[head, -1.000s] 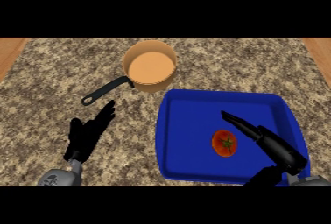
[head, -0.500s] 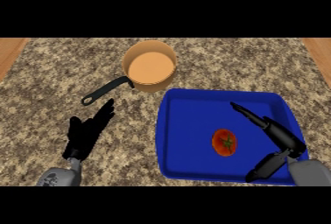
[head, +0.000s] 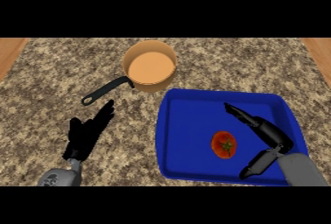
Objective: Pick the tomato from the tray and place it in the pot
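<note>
A round red tomato point(head: 224, 145) lies in the glossy blue rectangular tray point(head: 187, 131). The right robot hand point(head: 265, 131) hovers just beside it, fingers spread, empty. The left robot hand point(head: 87, 133) rests open on the speckled bench point(head: 51, 78) near the copper pot point(head: 150, 66).

Kitchen counter, seen steeply from above

Speckled granite-look countertop point(head: 213, 65) in brown and grey; wooden edging point(head: 12, 50) at both far corners; copper-coloured pot point(head: 150, 66) with a black handle standing on the stone; blue tray point(head: 194, 135) just beside it, carrying a red tomato point(head: 224, 145) with a green stem; cookware plus produce on stone worktop, so kitchen
</note>
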You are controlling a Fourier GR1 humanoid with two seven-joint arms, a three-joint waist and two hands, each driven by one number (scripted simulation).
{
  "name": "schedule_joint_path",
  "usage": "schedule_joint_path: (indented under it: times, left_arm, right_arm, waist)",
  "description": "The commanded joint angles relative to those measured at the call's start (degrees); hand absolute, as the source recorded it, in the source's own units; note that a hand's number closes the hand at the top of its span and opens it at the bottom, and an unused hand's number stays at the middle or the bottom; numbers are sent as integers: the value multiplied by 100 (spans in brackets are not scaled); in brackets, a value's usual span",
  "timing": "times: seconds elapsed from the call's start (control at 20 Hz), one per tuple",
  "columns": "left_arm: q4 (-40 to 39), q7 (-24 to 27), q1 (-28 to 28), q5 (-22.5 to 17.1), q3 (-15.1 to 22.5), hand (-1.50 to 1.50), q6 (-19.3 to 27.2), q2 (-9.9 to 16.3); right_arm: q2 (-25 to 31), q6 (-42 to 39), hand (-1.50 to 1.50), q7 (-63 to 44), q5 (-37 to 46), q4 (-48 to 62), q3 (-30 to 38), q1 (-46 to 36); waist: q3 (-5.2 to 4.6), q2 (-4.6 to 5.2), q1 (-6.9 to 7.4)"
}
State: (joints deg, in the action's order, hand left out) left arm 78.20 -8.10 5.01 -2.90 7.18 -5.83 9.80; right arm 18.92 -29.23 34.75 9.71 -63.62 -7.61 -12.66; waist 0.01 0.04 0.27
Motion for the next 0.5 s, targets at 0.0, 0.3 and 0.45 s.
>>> schedule_joint_path:
  times: [0.0,0.3,0.45]
  left_arm:
    - [107,113,-320,106,163,0,44,-210]
    - [443,-523,-12,88,133,0,53,-274]
    - [207,-109,-95,23,-120,0,-136,-72]
  right_arm:
    - [-387,-178,-150,255,33,430,-155,-15]
    - [-535,-393,-150,134,-147,1017,-78,-353]
    - [-577,-157,-150,909,245,1890,-223,-641]
  waist:
    - [1,0,12]
    - [2,-3,7]
    - [4,9,40]
